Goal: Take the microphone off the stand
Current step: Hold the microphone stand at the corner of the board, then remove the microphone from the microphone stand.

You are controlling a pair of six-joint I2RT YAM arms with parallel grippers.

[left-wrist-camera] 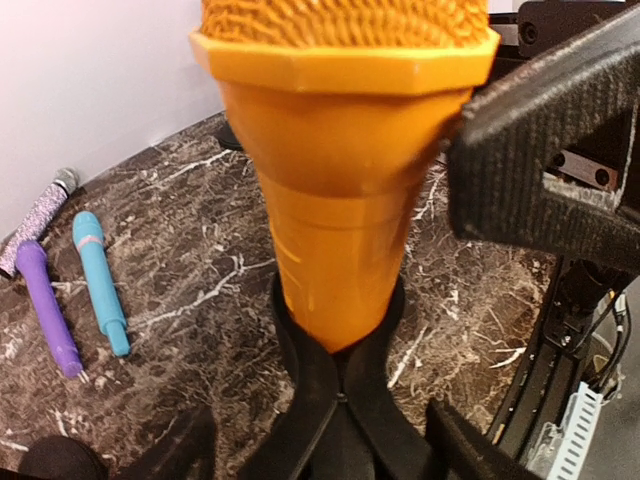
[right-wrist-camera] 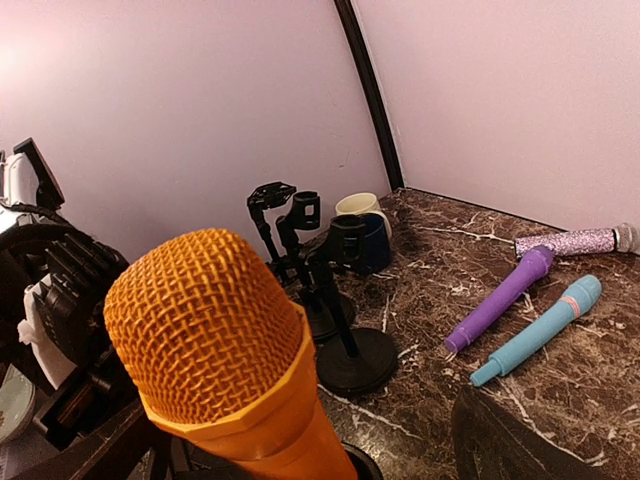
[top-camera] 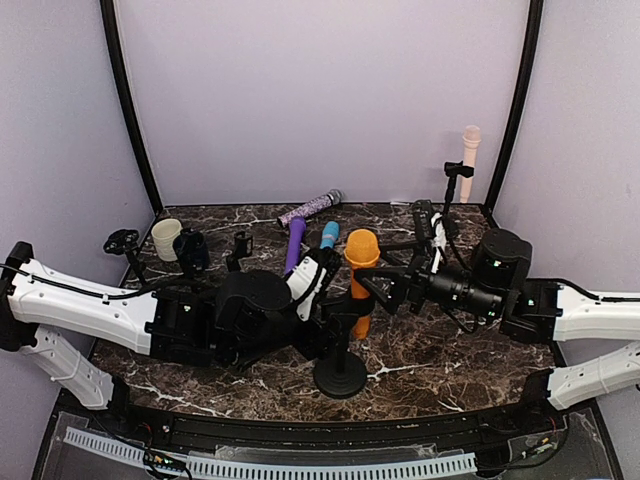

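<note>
Microphone sits in stand between open left hand and open right hand.

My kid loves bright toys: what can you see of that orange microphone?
The orange microphone looks plastic: rounded mesh head, faceted collar, smooth body tapering downward. It stands upright, its lower end wedged in the forked black clip of a round-based stand on the marbled table.
</note>
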